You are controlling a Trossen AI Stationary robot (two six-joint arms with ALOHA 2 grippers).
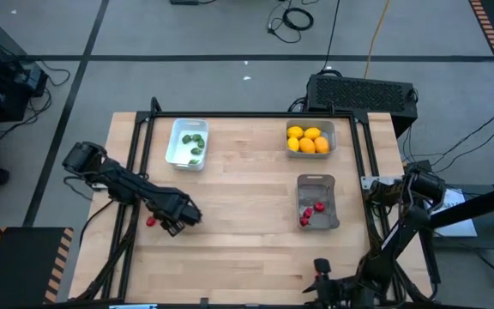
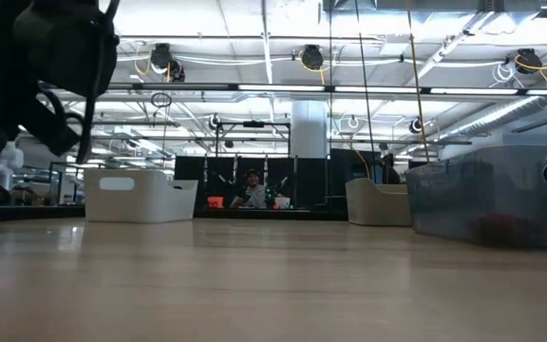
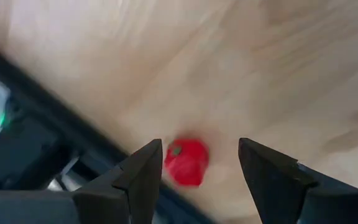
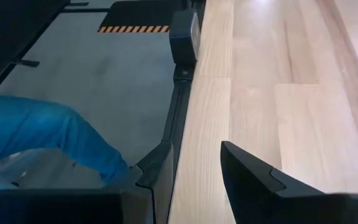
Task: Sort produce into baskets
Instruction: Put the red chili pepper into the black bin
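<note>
A small red berry piece [image 3: 186, 162] lies on the wooden table near its left edge, also in the high view [image 1: 151, 221]. My left gripper [image 3: 201, 146] is open above it, one finger on either side; I cannot tell whether either finger touches it. The white tray [image 1: 187, 143] holds green leafy pieces. The pale grey tray [image 1: 310, 139] holds several yellow-orange lemons. The darker grey tray [image 1: 317, 202] holds red berries. My right gripper [image 4: 196, 146] is open and empty over the table's near edge, at the right [image 1: 320, 273].
The table's black frame rail [image 3: 55, 130] runs close beside the berry. A black box [image 1: 363, 93] stands behind the table's far edge. A person's leg in blue jeans [image 4: 42, 137] is beside the table's near edge. Bare wood [image 1: 247, 197] lies between the trays.
</note>
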